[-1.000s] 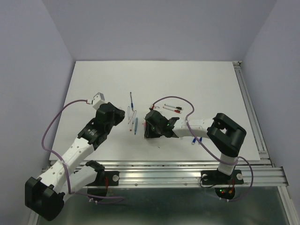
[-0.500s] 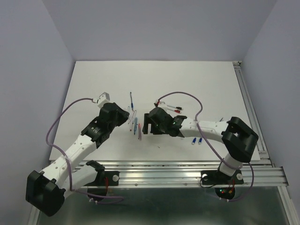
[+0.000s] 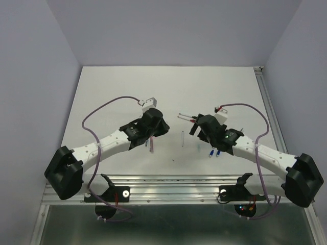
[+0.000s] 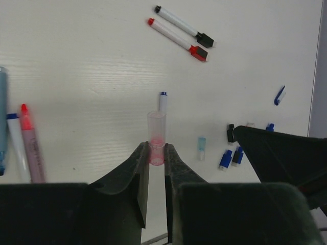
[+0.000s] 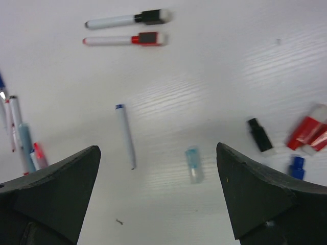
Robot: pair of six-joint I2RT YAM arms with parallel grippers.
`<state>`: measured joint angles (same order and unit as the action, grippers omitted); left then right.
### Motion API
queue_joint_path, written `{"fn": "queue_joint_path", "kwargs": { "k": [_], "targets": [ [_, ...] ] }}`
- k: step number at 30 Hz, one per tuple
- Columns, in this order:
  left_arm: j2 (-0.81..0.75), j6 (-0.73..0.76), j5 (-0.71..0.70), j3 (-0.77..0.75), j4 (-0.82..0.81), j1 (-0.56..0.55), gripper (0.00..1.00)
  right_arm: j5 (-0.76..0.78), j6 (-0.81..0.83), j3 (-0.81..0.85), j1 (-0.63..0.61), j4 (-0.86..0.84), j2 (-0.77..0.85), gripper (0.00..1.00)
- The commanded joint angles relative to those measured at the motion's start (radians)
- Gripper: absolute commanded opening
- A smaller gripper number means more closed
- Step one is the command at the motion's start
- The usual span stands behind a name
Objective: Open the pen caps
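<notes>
My left gripper (image 4: 157,153) is shut on a short clear pink-tinted pen cap (image 4: 156,133), held upright a little above the table. In the top view this cap (image 3: 151,146) is hidden by the left gripper. My right gripper (image 5: 158,178) stands wide open over the table with nothing between its fingers. Below it lie a clear blue-tinted cap (image 5: 193,164) and a thin white pen with a blue tip (image 5: 125,135). More loose caps lie to the right: a black one (image 5: 260,135), red ones (image 5: 306,131) and a blue one (image 5: 296,166).
A black marker (image 5: 127,19) and a red marker (image 5: 122,39) lie side by side farther back. Several uncapped pens (image 4: 30,145) lie in a cluster at the left. Two blue caps (image 3: 214,153) sit near the right arm. An aluminium rail (image 3: 273,122) borders the table's right edge.
Both arms have swung to the right, away from the pen cluster. My right gripper has opened wide. The left gripper has stayed shut on the pink cap.
</notes>
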<state>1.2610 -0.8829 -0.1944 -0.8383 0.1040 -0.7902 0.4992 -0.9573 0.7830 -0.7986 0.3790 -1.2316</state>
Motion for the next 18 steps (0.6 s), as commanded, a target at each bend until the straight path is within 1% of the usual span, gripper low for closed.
{"fn": "queue_joint_path", "kwargs": {
  "k": [1,6,7,9,11,12,15,18],
  "targets": [
    [0.092,0.038,0.010,-0.102,-0.043,-0.086,0.00,0.101,-0.057,-0.073,0.119,0.084,0.118,1.00],
    [0.294,0.051,0.052,-0.231,-0.043,-0.165,0.00,0.096,-0.041,-0.152,0.319,0.097,0.179,1.00],
    [0.320,0.061,0.056,-0.269,-0.044,-0.191,0.00,0.101,-0.044,-0.165,0.344,0.090,0.188,1.00],
    [0.369,0.071,0.078,-0.307,-0.041,-0.210,0.00,0.093,-0.046,-0.188,0.412,0.084,0.204,1.00],
    [0.446,0.079,0.098,-0.364,-0.040,-0.233,0.00,0.091,-0.040,-0.197,0.435,0.081,0.231,1.00],
    [0.471,0.090,0.116,-0.384,-0.030,-0.239,0.02,0.096,-0.032,-0.197,0.438,0.083,0.244,1.00],
    [0.593,0.113,0.138,-0.476,0.008,-0.265,0.02,0.107,-0.011,-0.195,0.441,0.090,0.284,1.00],
    [0.650,0.130,0.157,-0.556,0.029,-0.290,0.06,0.114,0.002,-0.195,0.441,0.101,0.317,1.00]
  ]
}}
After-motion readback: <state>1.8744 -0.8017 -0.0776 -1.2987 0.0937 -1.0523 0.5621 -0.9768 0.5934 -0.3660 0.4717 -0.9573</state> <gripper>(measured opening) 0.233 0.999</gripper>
